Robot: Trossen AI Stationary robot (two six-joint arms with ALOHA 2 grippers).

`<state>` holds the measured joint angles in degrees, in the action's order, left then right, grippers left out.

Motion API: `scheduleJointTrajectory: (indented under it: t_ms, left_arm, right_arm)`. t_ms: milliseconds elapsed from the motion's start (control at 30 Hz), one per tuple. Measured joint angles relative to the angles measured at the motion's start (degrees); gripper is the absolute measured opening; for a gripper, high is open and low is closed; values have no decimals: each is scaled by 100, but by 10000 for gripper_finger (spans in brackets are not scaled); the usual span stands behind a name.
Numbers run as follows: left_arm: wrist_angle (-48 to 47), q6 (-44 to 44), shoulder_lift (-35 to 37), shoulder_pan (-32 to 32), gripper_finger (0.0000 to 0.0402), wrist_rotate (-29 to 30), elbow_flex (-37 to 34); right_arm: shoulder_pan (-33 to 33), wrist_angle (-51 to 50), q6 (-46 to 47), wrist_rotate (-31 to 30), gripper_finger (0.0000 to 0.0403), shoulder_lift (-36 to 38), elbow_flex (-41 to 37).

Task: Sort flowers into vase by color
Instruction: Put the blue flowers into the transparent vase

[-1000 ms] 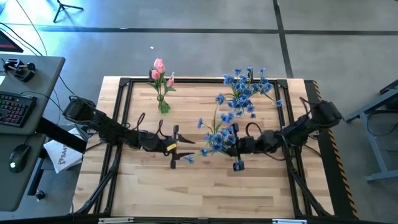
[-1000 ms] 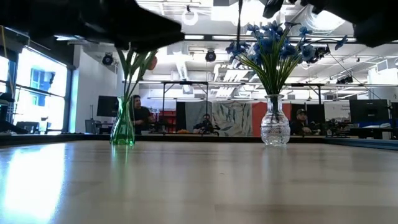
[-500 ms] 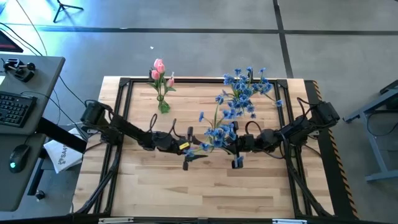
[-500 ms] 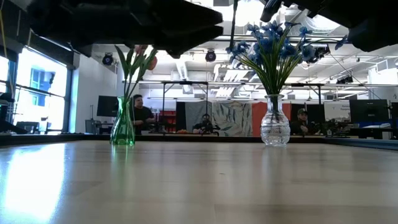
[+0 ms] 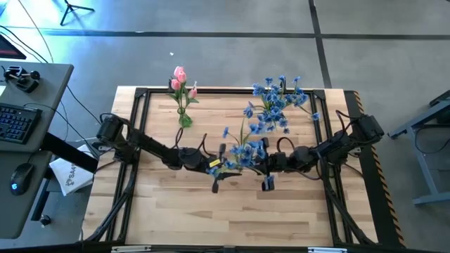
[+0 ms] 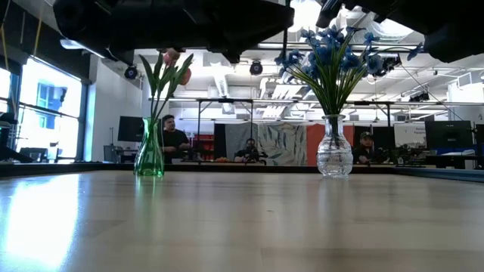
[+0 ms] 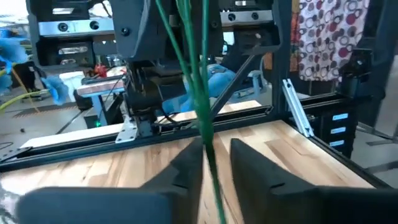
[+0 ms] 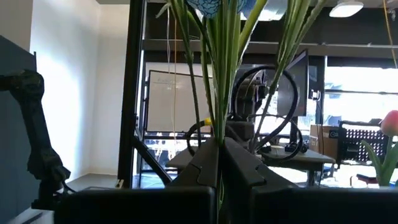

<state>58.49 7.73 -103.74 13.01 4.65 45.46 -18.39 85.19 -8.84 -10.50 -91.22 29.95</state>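
A bunch of blue flowers (image 5: 244,150) stands upright over the middle of the table, with my right gripper (image 5: 261,167) shut on its green stems. My left gripper (image 5: 226,167) has come in level from the table's left. Its fingers stand open on either side of those stems (image 7: 205,118), which run closer to one finger (image 7: 189,165). A green vase (image 5: 185,119) with pink flowers (image 5: 179,76) stands at the far left. A clear vase (image 6: 333,155) of blue flowers (image 5: 278,102) stands at the far right. My right gripper pinches several green stems (image 8: 219,124) of the blue bunch between its two fingers, coming from the table's right and slanting a little upward. The fingers lie across the stems. The stems rise upright above the hold, blossoms (image 8: 211,6) on top, clear of the table.
A black frame (image 5: 232,91) runs around the wooden table top. The near half of the table (image 5: 232,218) is bare wood. In the low view, people sit at desks in the room behind the vases.
My left gripper has travelled toward the table's right edge, staying level, until its fingers reach around the stems of the blue bunch. My right gripper and the bunch have kept their place.
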Motion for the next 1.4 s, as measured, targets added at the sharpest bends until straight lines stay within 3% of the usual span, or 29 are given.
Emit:
scheduleJointTrajectory:
  t_ms: [133, 300, 467, 733, 900, 1033, 1267, 1400]
  left_arm:
    - [-331, -8, 0, -37, 11, -182, 69]
    - [-494, -10, 7, 0, 4, -143, 69]
    - [-1002, 4, 60, 135, 2, 480, 69]
    - [-1424, 46, 57, 284, 1, 1772, 65]
    - [-1481, -5, 57, 257, 1, 2195, 65]
    - [-1500, -211, 57, 175, 0, 2207, 65]
    - [-1608, -588, 57, 7, 0, 2209, 65]
    - [-1646, -737, 57, -44, 0, 2209, 65]
  right_arm:
    - [-3, -144, 213, 11, 0, 0, 1]
    - [-4, -318, 284, 17, 14, 0, 7]
    - [-96, -682, 380, -29, 59, 199, 5]
    - [-457, -3895, 1119, -1483, 188, 1524, 5]
    - [-618, -5162, 1909, -2142, 222, 1856, 5]
    - [-637, -4996, 1846, -2541, 220, 1545, 3]
    - [-636, -3416, 1362, -2605, 202, 658, 8]
    - [-609, -3218, 1182, -2991, 190, 298, 303]
